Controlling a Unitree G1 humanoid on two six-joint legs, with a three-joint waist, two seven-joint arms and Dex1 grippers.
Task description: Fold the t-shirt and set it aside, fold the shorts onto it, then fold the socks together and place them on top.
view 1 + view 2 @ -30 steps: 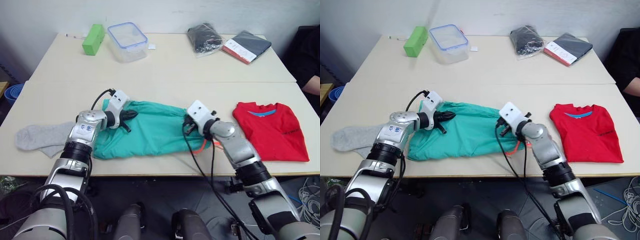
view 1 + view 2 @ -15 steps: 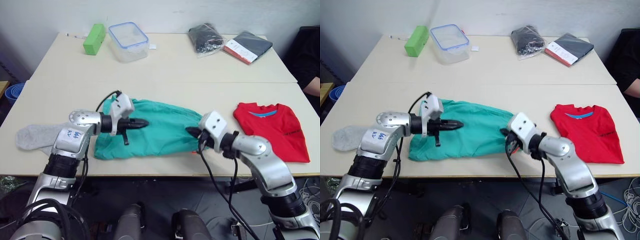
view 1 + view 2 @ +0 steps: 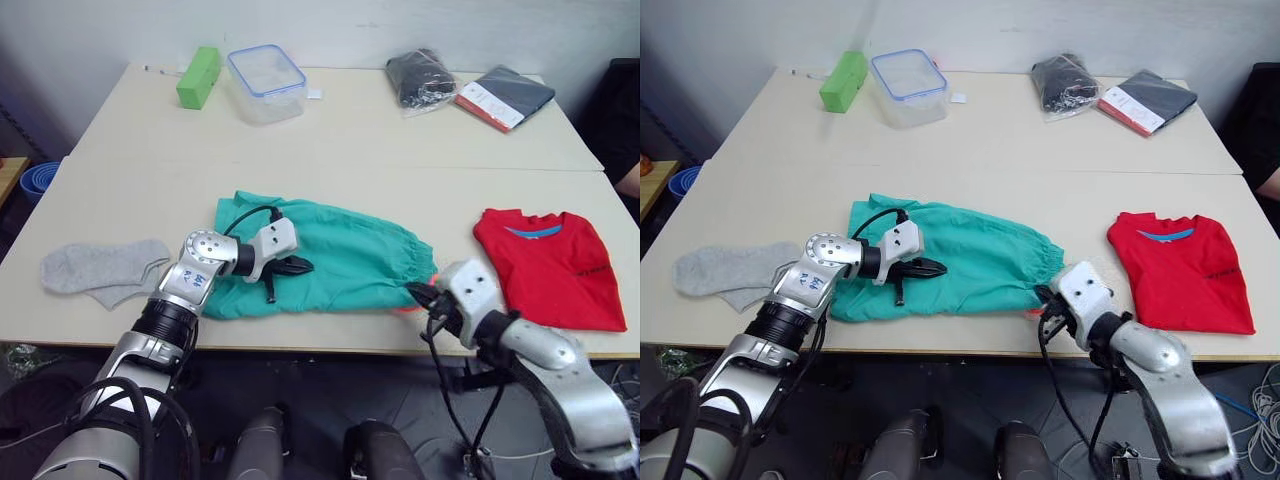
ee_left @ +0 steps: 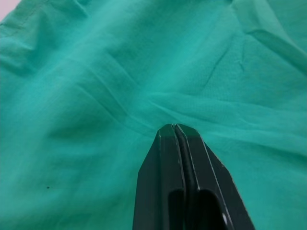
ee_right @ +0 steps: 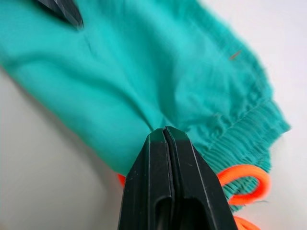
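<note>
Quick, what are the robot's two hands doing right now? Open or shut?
Left gripper: shut, empty, over the shorts.
Right gripper: shut, empty, over the shorts' edge near the waistband.

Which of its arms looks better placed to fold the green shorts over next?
Probably the right: the right gripper is over the shorts' near edge by the waistband, while the left gripper is over cloth mid-panel.

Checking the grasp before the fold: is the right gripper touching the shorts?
Not touching. In the right wrist view, the right gripper is shut with nothing between its tips, beside the waistband.
</note>
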